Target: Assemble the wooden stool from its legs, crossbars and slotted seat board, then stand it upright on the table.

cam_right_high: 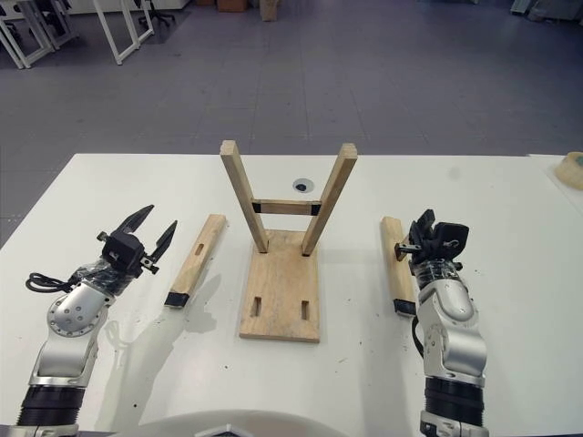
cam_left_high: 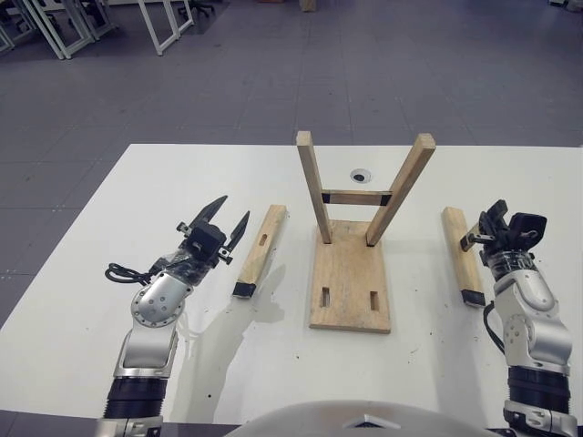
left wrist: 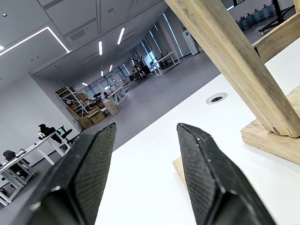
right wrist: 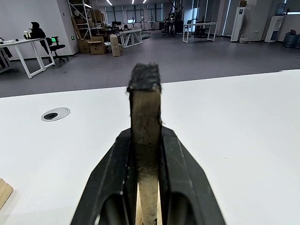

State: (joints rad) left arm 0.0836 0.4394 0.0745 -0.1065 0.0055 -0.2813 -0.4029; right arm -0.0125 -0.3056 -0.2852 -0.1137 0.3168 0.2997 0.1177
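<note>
the seat board [cam_left_high: 351,282] lies flat in the middle of the table [cam_left_high: 109,237]. two standing legs [cam_left_high: 312,187] rise from its far end, joined by a fixed crossbar [cam_left_high: 355,197]. the left gripper [cam_left_high: 234,208] hovers beside the left loose leg [cam_left_high: 260,248], fingers spread and holding nothing. the right gripper [cam_right_high: 417,238], by the right loose leg [cam_left_high: 460,250], pinches a second crossbar [right wrist: 145,103].

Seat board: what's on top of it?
Left leg and right leg stand at the board's far end, joined by a crossbar. Two near slots are empty. The legs cover their own joints, so seating depth is hidden.
</note>
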